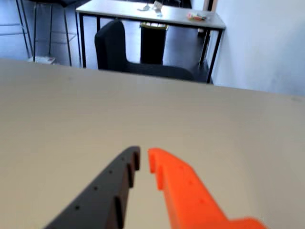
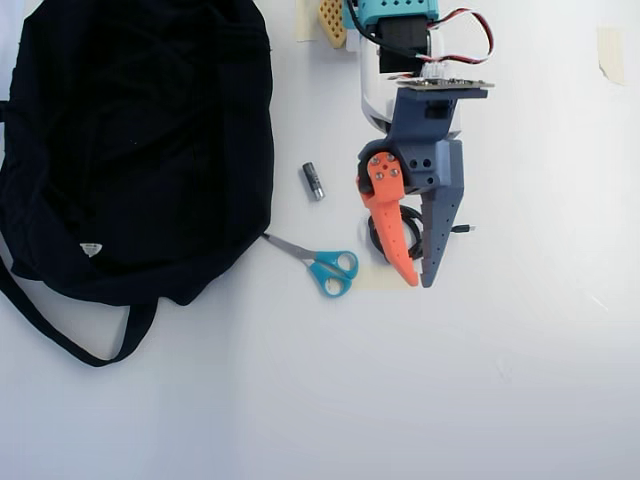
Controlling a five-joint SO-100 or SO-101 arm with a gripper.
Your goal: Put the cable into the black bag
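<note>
In the overhead view the black bag (image 2: 130,140) lies floppy at the left, its strap looping below it and a small white tag near its lower edge. The cable (image 2: 376,238) is a small black coil on the table right of the scissors, mostly covered by my gripper; its plug end sticks out to the right. My gripper (image 2: 419,283), one orange and one dark grey finger, hangs above the coil with its tips past it. The jaws stand almost together and hold nothing. The wrist view shows my gripper (image 1: 144,155) over bare table, with no cable or bag in sight.
Teal-handled scissors (image 2: 325,265) lie between the bag and the cable. A small grey cylinder (image 2: 313,181) lies above them. The arm's base is at the top. In the wrist view a black chair (image 1: 114,47) and a desk stand beyond the table's far edge.
</note>
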